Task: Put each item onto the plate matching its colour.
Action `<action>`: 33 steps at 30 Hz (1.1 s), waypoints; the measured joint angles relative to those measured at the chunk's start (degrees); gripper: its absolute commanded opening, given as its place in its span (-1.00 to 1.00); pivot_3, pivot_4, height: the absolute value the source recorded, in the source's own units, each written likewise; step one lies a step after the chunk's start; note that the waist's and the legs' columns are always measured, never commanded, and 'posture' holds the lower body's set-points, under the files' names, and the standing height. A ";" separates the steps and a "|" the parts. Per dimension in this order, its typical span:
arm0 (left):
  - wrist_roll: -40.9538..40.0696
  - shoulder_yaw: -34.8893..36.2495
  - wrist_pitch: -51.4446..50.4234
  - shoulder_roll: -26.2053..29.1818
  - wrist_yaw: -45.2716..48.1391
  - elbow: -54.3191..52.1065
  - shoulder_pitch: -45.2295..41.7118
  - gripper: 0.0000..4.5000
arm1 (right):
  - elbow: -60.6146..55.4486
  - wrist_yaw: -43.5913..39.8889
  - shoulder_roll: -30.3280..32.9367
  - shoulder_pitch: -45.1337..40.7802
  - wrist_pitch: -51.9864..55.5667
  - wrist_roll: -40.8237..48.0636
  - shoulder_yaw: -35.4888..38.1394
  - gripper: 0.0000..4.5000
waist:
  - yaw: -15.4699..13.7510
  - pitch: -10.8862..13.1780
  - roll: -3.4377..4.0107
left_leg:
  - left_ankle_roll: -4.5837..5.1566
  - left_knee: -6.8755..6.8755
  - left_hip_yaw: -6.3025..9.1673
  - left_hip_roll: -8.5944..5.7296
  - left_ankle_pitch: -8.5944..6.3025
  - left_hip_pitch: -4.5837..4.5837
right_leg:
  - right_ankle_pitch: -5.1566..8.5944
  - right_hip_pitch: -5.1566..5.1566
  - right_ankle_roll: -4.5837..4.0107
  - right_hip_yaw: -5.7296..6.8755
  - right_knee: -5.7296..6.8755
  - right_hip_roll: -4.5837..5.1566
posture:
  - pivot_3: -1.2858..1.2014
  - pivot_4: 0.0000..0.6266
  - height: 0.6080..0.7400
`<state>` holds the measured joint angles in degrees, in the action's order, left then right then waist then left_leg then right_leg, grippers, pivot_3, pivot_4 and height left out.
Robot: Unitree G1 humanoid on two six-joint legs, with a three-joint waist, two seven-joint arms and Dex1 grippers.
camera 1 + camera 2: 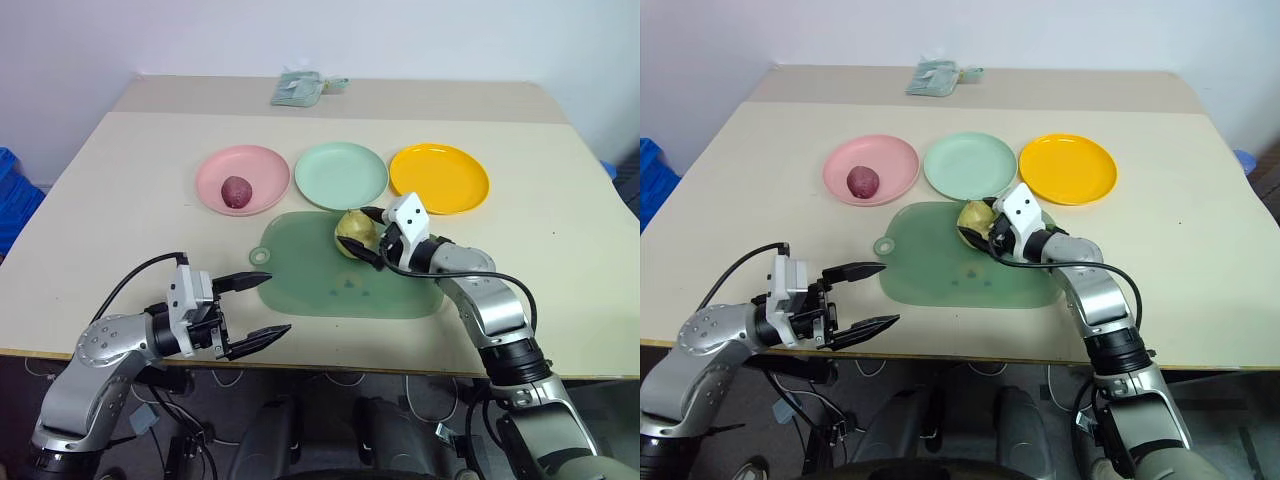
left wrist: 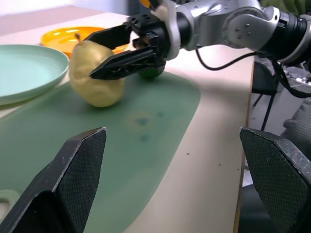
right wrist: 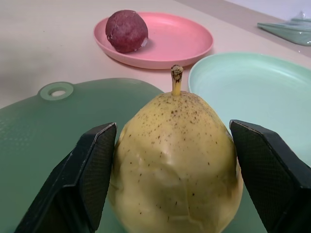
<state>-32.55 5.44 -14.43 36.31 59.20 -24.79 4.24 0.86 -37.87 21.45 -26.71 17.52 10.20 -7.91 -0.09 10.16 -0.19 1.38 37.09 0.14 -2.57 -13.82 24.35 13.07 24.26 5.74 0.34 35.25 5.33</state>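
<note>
Nearest, at the front edge of the counter (image 1: pixel 120 200), the left hand (image 1: pixel 262 307) is held level with its 2 black fingers spread wide and nothing between them; it hovers just off the front left corner of the translucent green mat (image 1: pixel 330 285).

Further in, the right hand (image 1: pixel 367 238) is reached over the far part of the mat, and its fingers are set on either side of the pale yellow pear (image 3: pixel 177 165), which stands upright on the mat with its stem up. From the right wrist view, the finger pads can be seen up against the pear's skin on both sides, as the fingers close on the fruit. In the left wrist view, a small dark green lump (image 2: pixel 151 73) is seen on the mat just behind the right hand's fingers; little of it can be made out.

Beyond the mat, 3 round plates are lined up in a row: the pink plate (image 1: pixel 215 170) on the left, the mint green plate (image 1: pixel 341 175) in the middle and the yellow-orange plate (image 1: pixel 440 178) on the right. The purple-red egg-shaped lump (image 1: pixel 236 191) is lying on the pink plate. The pear stands just before the near rim of the mint green plate.

Farthest, a folded greenish packet (image 1: pixel 300 88) is lying at the back of the counter.
</note>
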 measured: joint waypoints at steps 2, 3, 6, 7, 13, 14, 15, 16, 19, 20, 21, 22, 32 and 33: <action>0.34 -0.13 0.16 -0.15 -0.29 0.01 -0.18 1.00 | 0.62 -0.10 -0.06 -0.23 -0.53 -0.31 -0.09 0.18 | 0.01 0.00 0.00 | 0.00 0.00 0.00 0.00 0.00 0.00 | 0.00 0.00 0.00 0.00 0.00 0.00 | 0.03 -0.52 1.00; 0.52 -0.18 0.17 -0.28 -0.45 0.01 -0.18 1.00 | 0.66 -0.16 -0.06 -0.26 -0.58 -0.39 -0.09 0.15 | 0.01 0.00 0.00 | 0.00 0.00 0.00 0.00 0.00 0.00 | 0.00 -0.01 0.00 0.00 0.00 0.00 | 0.03 -0.52 1.00; 0.81 -0.30 0.17 -0.54 -0.92 0.00 -0.17 1.00 | 0.77 -0.19 -0.23 -0.33 -0.58 -0.31 0.05 0.15 | 0.03 0.00 0.00 | 0.01 0.00 0.00 0.00 0.00 0.00 | 0.00 -0.01 0.00 0.00 0.01 -0.01 | 0.03 -0.52 1.00; 0.85 -0.38 0.17 -0.65 -1.16 0.00 -0.17 1.00 | 1.20 -0.16 -0.45 -0.57 -0.53 -0.06 0.29 0.15 | 0.07 0.00 0.00 | 0.01 0.01 0.00 0.00 0.01 0.00 | 0.00 -0.01 0.00 0.00 0.01 -0.01 | 0.03 -0.52 1.00; 1.35 -1.89 0.15 -1.58 -3.26 -0.11 -0.40 1.00 | 13.27 1.38 -1.10 -11.88 -4.03 1.03 4.87 0.15 | 0.90 0.03 0.05 | -0.01 0.01 0.00 0.00 0.03 0.01 | -0.01 0.02 0.01 0.00 0.05 -0.04 | 0.03 -0.52 1.00; 1.46 -2.02 0.15 -1.60 -3.57 -0.17 -0.52 1.00 | 17.35 2.16 -0.71 -15.07 -6.50 0.42 5.84 0.15 | 0.98 0.03 0.05 | -0.04 -0.01 0.00 0.00 0.04 0.01 | -0.01 0.04 0.01 0.00 0.05 -0.07 | 0.03 -0.52 1.00; 1.56 -2.05 0.15 -1.62 -3.96 -0.28 -0.51 1.00 | 22.08 2.87 -0.38 -18.28 -9.31 -0.22 6.43 0.15 | 1.05 0.03 0.05 | -0.05 -0.02 -0.01 0.00 0.05 0.01 | -0.01 0.04 0.02 0.01 0.06 -0.08 | 0.03 -0.52 1.00; 1.65 -2.23 0.12 -1.70 -4.49 -0.49 -0.61 1.00 | 29.57 4.15 0.31 -22.76 -12.73 -1.01 7.32 0.15 | 1.13 0.04 0.07 | -0.07 -0.03 -0.04 0.00 0.07 0.01 | -0.02 0.06 0.01 0.00 0.07 -0.08 | 0.03 -0.52 1.00; 1.68 -2.43 0.02 -1.88 -5.36 -1.14 -0.48 1.00 | 48.07 7.44 2.59 -32.64 -20.54 -2.89 9.98 0.15 | 0.96 0.05 0.06 | -0.09 -0.09 -0.04 0.00 0.08 0.03 | -0.01 0.07 0.01 0.00 0.06 -0.10 | 0.03 -0.52 1.00; 1.68 -2.44 -0.04 -1.88 -5.65 -1.28 -0.51 1.00 | 52.87 8.24 3.15 -34.76 -22.63 -3.36 10.63 0.15 | 1.01 0.04 0.06 | -0.09 -0.12 -0.04 0.00 0.08 0.03 | -0.01 0.06 0.01 0.00 0.04 -0.10 | 0.03 -0.52 1.00; 1.68 -2.42 -0.14 -1.89 -6.02 -1.38 -0.50 1.00 | 58.17 8.96 3.50 -36.79 -24.66 -4.11 10.96 0.15 | 1.16 0.04 0.06 | -0.08 -0.13 -0.06 0.00 0.08 0.03 | -0.02 0.07 0.01 -0.01 0.03 -0.10 | 0.03 -0.52 1.00; 1.68 -2.43 -0.27 -1.92 -6.50 -1.64 -0.51 1.00 | 62.82 9.95 3.67 -38.31 -26.08 -5.00 11.12 0.37 | 1.26 0.04 0.06 | -0.08 -0.13 -0.06 0.00 0.09 0.03 | -0.02 0.07 0.01 -0.01 0.03 -0.10 | 0.03 -0.52 1.00; 1.55 -2.41 -1.46 -1.94 -9.53 -5.27 0.35 1.00 | 75.85 15.78 3.39 -39.06 -28.08 -9.30 12.69 0.99 | 1.35 0.12 0.19 | -0.12 -0.09 -0.07 0.01 0.12 0.02 | -0.03 0.08 -0.01 -0.04 0.15 -0.11 | 0.03 -0.52 1.00; 1.55 -2.41 -1.65 -1.91 -9.75 -5.60 0.52 1.00 | 75.85 15.82 3.39 -39.06 -28.30 -9.38 12.88 0.99 | 1.31 0.12 0.19 | -0.12 -0.08 -0.07 0.01 0.13 0.02 | -0.03 0.08 -0.01 -0.04 0.15 -0.12 | 0.03 -0.52 1.00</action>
<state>-31.01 3.03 -16.07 34.39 49.46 -30.39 4.76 76.72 -22.05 24.84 -65.77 -10.77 0.82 4.97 1.23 10.28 0.00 1.26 37.01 0.07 -2.56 -13.69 24.37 13.04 24.33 5.73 0.30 35.41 5.21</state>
